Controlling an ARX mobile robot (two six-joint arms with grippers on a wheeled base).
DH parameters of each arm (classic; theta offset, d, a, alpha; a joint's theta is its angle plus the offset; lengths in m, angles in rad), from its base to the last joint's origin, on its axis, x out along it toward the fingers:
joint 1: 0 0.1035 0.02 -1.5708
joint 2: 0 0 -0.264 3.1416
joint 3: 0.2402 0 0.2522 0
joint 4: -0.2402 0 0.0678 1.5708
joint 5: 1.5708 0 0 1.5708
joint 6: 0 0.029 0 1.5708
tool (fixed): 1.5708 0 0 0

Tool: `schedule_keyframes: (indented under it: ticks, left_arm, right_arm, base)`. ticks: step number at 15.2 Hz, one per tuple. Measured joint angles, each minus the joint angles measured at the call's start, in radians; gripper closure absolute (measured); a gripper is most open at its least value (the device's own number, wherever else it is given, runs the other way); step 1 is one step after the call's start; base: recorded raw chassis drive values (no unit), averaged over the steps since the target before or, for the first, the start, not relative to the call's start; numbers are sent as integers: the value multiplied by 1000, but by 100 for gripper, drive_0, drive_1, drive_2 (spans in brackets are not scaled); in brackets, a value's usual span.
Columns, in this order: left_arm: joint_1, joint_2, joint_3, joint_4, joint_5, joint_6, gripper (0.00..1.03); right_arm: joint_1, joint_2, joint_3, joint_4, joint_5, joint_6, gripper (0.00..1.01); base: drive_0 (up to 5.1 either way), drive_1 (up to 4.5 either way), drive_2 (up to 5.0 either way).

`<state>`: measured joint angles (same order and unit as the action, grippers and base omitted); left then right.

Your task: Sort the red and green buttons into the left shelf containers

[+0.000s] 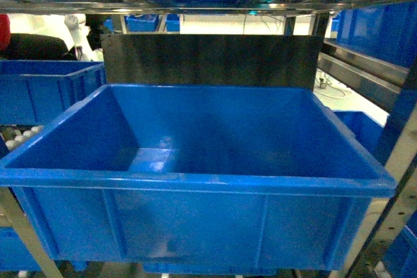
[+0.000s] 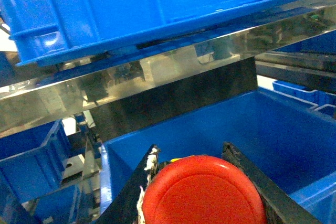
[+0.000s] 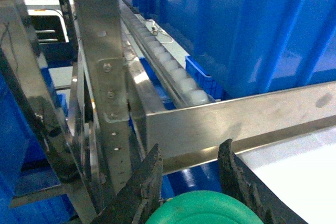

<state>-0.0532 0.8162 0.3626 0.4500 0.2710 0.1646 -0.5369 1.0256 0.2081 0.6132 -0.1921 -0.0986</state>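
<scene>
Red button (image 2: 202,192): smooth round cap, lower centre, pinched by the left tool (image 2: 202,166) in front of a deep blue bin (image 2: 294,129). Green button (image 3: 202,208): round cap, bottom centre, pinched by the right tool (image 3: 191,169).

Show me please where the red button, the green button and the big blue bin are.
red button (image 2: 202,192), left wrist view, middle of its cap
green button (image 3: 202,209), right wrist view, top of its cap
blue bin (image 1: 195,180), head view, front rim

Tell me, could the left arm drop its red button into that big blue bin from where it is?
No, it must first move over the bin: the left gripper holds the red button facing the blue bin, whose open top looks unobstructed.
</scene>
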Motion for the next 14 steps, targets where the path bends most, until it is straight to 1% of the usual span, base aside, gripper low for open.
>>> schedule_keyframes:
  ticks: [1, 5, 11, 12, 13, 14]
  left_arm:
    - [0, 2, 0, -5, -3, 0, 72]
    - [1, 0, 0, -3, -1, 0, 72]
    - [3, 0, 0, -2, -1, 0, 72]
    - [3, 0, 0, 0, -1, 0, 72]
    - [2, 0, 0, -2, 0, 0, 72]
    - [2, 0, 0, -1, 0, 0, 72]
  right_arm:
    - [0, 0, 0, 0, -7, 0, 72]
    - [0, -2, -1, 0, -5, 0, 72]
    - [0, 0, -1, 1, -5, 0, 72]
    - [8, -24, -1, -35, -19, 2, 72]
    - [37, -110, -7, -99, -40, 12, 72]
    - [85, -225, -8, -172, -77, 47, 72]
  base:
    - [-3, 424, -430]
    - [-20, 414, -453]
    - [0, 0, 0]
    - [0, 0, 0]
    - [0, 0, 0]
    - [0, 0, 0]
